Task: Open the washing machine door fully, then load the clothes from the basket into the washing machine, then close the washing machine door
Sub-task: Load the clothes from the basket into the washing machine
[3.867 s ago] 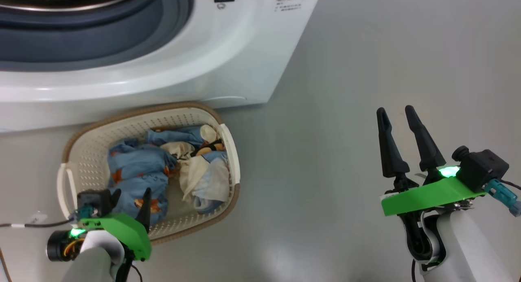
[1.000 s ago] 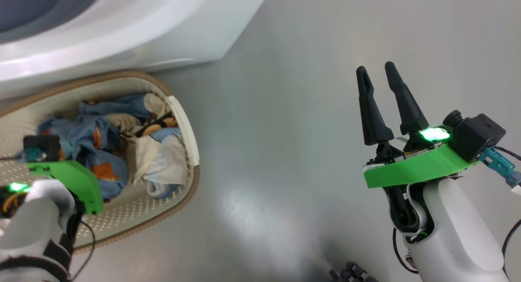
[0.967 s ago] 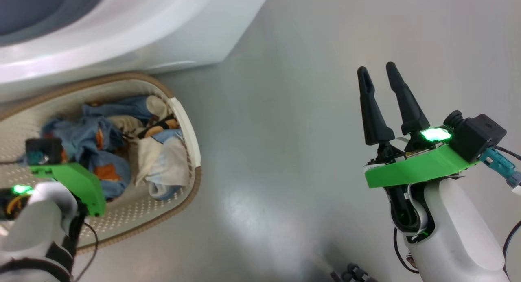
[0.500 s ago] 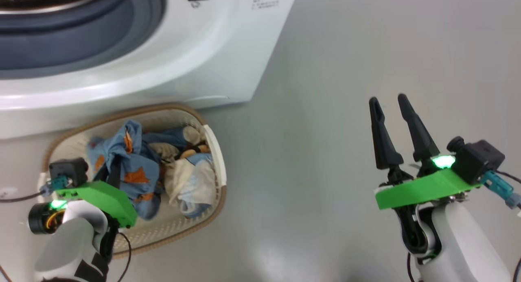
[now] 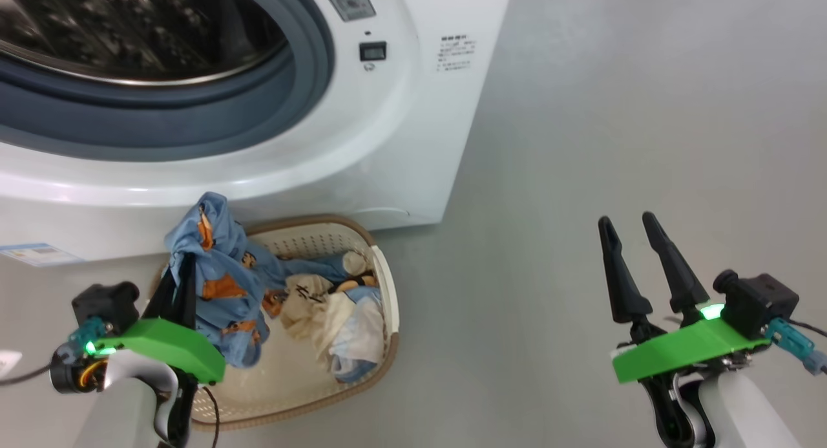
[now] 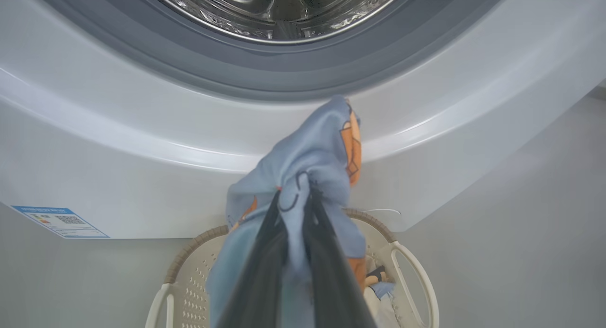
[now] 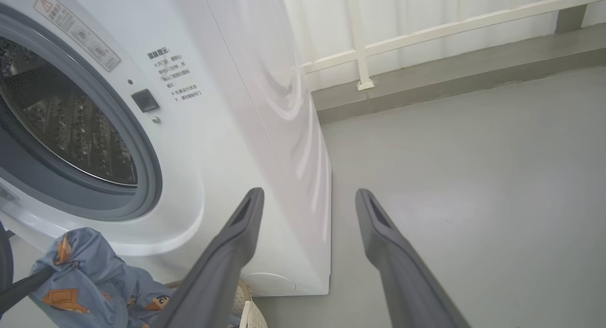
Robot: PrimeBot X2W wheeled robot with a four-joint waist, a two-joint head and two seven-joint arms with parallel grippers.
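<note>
Left wrist view: the jaws of the left gripper [image 6: 294, 196] are pressed together on a fold of a light blue garment [image 6: 315, 153], held up over the basket [image 5: 310, 241] and just below the open drum [image 6: 279, 11] of the washing machine [image 6: 142, 143]. The other clothes [image 5: 336, 312] lie in the basket. The jaws of the right gripper [image 7: 308, 195] are spread and empty. The hanging cloth could be caught on the gasket [image 5: 194, 121], or lost from so small a pinch.

Bright, even light, soft glare bands on the glossy washer [image 5: 362, 170], pale sheen on the grey floor [image 5: 446, 396] — shadows faint, fingers [image 6: 326, 280] in the left wrist view close and blurred, wrist-view edges bowed.
</note>
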